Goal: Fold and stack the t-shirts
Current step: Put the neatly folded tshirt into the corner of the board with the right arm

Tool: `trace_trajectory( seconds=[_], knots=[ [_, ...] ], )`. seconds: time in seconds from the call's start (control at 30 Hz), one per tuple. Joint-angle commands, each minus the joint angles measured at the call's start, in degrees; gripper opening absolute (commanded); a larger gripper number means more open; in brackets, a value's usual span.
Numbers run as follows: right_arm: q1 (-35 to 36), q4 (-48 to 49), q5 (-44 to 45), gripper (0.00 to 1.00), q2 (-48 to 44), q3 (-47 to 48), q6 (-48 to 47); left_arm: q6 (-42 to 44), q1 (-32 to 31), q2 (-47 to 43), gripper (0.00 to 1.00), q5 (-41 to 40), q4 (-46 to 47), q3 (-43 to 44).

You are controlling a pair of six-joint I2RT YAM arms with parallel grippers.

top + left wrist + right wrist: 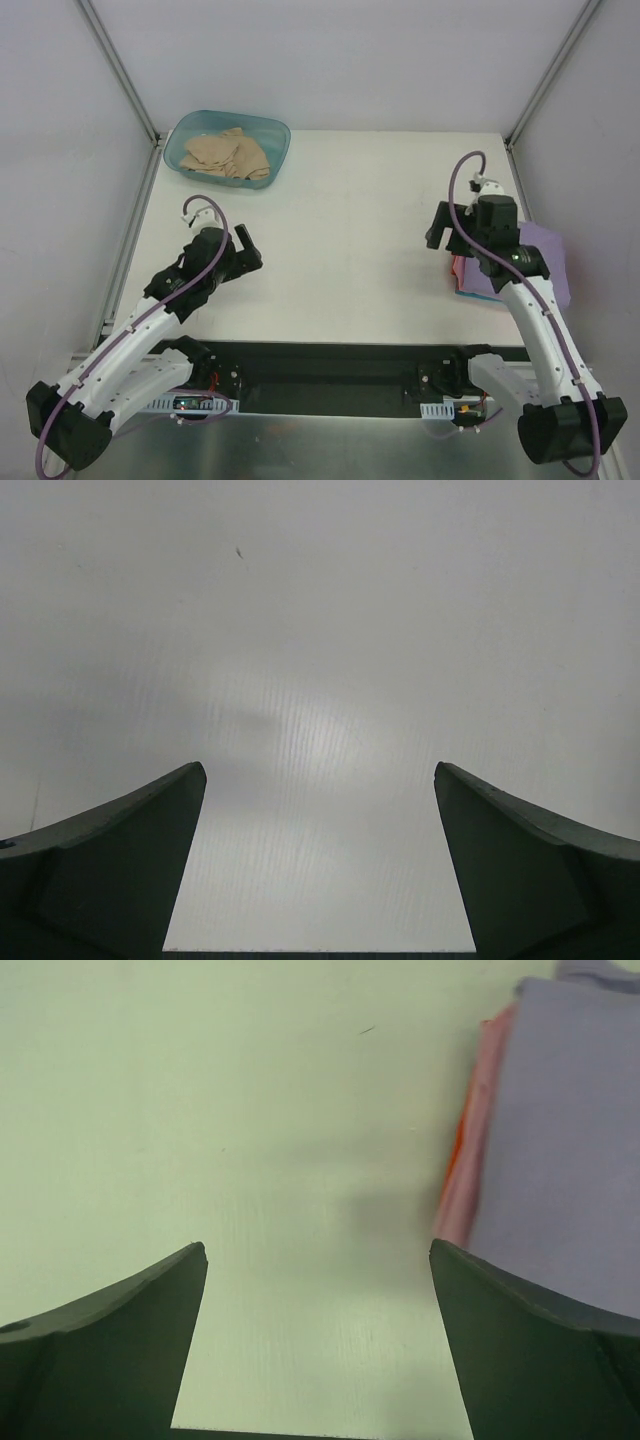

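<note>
We see the tan t-shirt (pixel 228 153) crumpled in the teal tub (pixel 183 136) at the far left, while the lavender t-shirt (pixel 548 262) lies folded atop the pink t-shirt (pixel 468 1150) at the right edge. Both the left gripper (pixel 320 865) and right gripper (pixel 318 1345) hang spread wide over bare table (pixel 350 230), holding nothing; an orange sliver beneath the pink may be another layer.

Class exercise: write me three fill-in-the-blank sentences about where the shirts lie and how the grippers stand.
1. The tan t-shirt lies crumpled in the teal ____.
2. The lavender t-shirt lies on top of the ____ one.
3. The left gripper and right gripper are both ____.

Missing words: tub; pink; open
</note>
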Motion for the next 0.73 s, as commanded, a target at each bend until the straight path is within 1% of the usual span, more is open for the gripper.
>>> trace_trajectory(
  seconds=[0.0, 0.07, 0.13, 0.23, 0.43, 0.53, 0.7],
  knots=[
    [8.44, 11.39, -2.25, 0.97, -2.63, -6.93, 0.27, 0.79, 0.86, -1.00, 0.99, 6.19, -1.34, 2.30],
    [11.51, 15.96, -2.07, 0.97, -3.17, -10.80, 2.64, 0.62, 0.86, -1.70, 0.99, 6.89, -1.25, 1.69],
    [12.67, 20.52, -3.46, 0.97, -3.52, -13.35, 3.61, -0.26, 0.86, -2.76, 0.99, 6.55, -1.25, 0.64],
    [14.17, 22.91, -3.65, 0.97, -2.82, -16.17, 4.05, -1.23, 0.86, -4.08, 0.99, 5.84, -1.25, -0.86],
    [15.40, 24.23, -1.63, 0.97, -2.20, -18.72, 3.79, -2.63, 0.86, -5.05, 0.99, 5.14, -1.25, -2.53],
    [15.40, 24.15, 1.87, 0.97, -2.03, -19.07, 3.53, -2.90, 0.86, -4.43, 0.99, 4.96, -1.33, -2.62],
    [15.49, 26.25, 1.89, 0.97, -2.81, -20.30, 3.87, -2.64, 0.86, -3.12, 0.99, 5.49, -1.25, -2.53]
  ],
)
